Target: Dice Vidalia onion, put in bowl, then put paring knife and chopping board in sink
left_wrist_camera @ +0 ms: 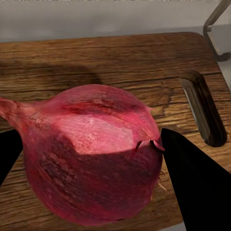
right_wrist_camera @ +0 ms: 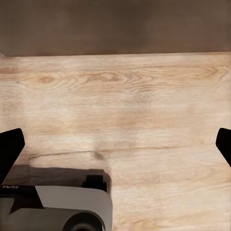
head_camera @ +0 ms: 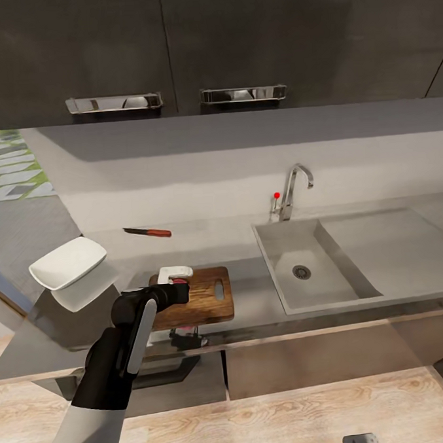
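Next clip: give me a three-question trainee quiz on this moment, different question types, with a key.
1. True or false: the onion sits in the sink.
2. Where does the paring knife lie? A) on the chopping board B) on the countertop behind the board C) in the bowl
3. Fill in: the left claw is closed on the ____.

Key: 1 false, it is held over the chopping board; 2 B; 3 onion.
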Robot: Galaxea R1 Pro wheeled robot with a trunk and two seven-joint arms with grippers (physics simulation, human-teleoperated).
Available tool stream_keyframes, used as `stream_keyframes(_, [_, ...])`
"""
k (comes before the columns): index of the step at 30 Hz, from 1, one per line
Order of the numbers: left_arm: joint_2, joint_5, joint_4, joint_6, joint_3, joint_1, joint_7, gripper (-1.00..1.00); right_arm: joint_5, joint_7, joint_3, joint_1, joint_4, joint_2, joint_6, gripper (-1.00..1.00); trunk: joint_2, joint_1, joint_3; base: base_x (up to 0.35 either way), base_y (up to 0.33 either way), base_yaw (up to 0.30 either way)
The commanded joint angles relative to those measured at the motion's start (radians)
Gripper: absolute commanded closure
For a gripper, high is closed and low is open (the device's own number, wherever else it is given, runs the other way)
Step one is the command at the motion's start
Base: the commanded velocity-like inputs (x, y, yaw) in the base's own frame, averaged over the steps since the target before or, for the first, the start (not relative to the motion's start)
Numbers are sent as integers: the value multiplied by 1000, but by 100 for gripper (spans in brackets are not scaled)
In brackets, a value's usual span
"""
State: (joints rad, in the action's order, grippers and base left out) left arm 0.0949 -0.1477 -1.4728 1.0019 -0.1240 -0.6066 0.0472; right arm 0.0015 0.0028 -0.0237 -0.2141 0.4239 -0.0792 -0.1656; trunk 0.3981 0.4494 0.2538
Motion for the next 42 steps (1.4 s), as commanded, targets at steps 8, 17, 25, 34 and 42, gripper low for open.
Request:
stream_keyframes(8, [1, -7, -1, 4, -1, -1, 5, 100, 0, 0, -2, -1, -1, -1, -3, -100, 2, 1, 3, 34, 0, 0])
stream_keyframes(17, [0, -6, -1, 4, -2, -1, 5, 100, 0, 0, -3, -1, -1, -1, -4, -100, 2, 1, 3, 30, 0, 0])
stream_keyframes(25, [0, -6, -1, 4, -2, -1, 5, 100, 1, 2, -6, -1, -1, -2, -7, -100, 2, 1, 3, 1, 0, 0])
stream_keyframes(34, [0, -7, 3, 4, -2, -1, 5, 100, 0, 0, -3, -1, -1, -1, -3, -100, 2, 1, 5, 0, 0, 0])
stream_keyframes(42, [0, -6, 7, 4, -2, -1, 6, 100, 0, 0, -2, -1, -1, -1, -2, -100, 2, 1, 17, 0, 0, 0])
